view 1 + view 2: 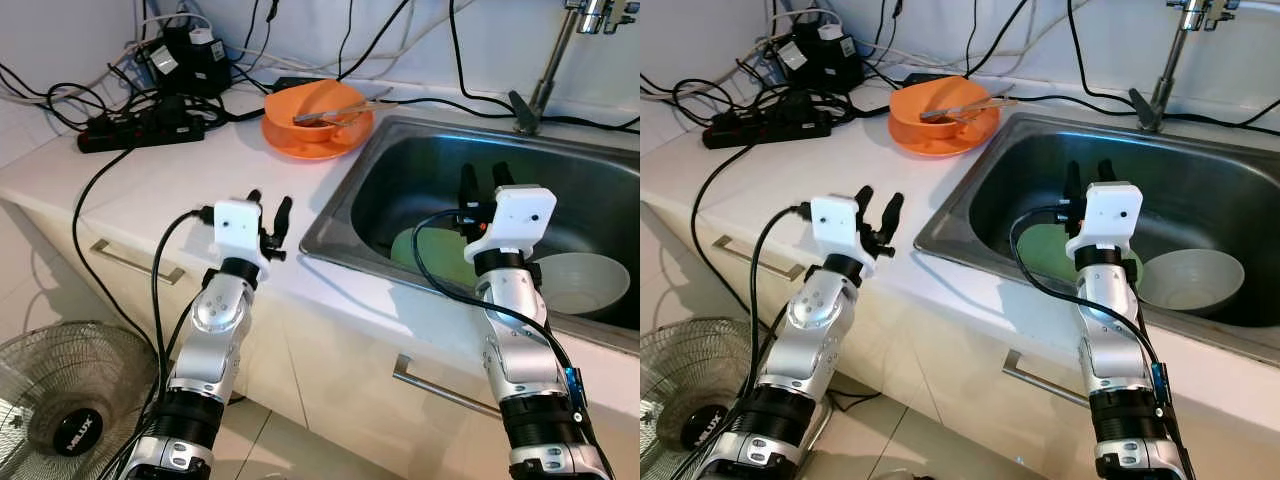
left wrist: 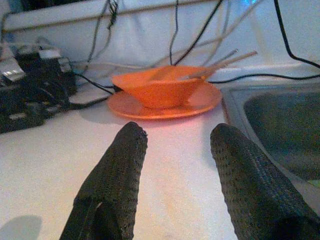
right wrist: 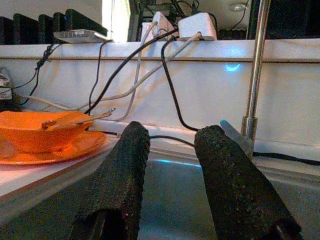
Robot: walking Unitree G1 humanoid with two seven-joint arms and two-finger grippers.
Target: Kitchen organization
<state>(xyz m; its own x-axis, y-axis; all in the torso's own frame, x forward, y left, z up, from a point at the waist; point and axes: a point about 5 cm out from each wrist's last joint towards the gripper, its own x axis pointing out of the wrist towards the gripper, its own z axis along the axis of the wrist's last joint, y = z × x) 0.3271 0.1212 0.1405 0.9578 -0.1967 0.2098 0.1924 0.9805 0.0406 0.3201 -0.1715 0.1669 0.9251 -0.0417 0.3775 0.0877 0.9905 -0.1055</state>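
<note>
An orange bowl (image 1: 322,107) with chopsticks (image 1: 340,110) across it sits on an orange plate (image 1: 300,140) at the back of the white counter (image 1: 170,170), left of the steel sink (image 1: 400,160). In the sink lie a green plate (image 1: 440,258) and a white bowl (image 1: 580,282). My left gripper (image 1: 270,215) hovers open over the counter's front part, short of the orange dishes (image 2: 162,90). Above the sink's front, over the green plate, my right gripper (image 1: 485,180) is open and holds nothing.
A black power strip (image 1: 140,128) and tangled cables crowd the counter's back left. The faucet (image 1: 545,65) rises behind the sink. A floor fan (image 1: 60,410) stands low on the left. Drawer handles (image 1: 130,262) run along the cabinet front.
</note>
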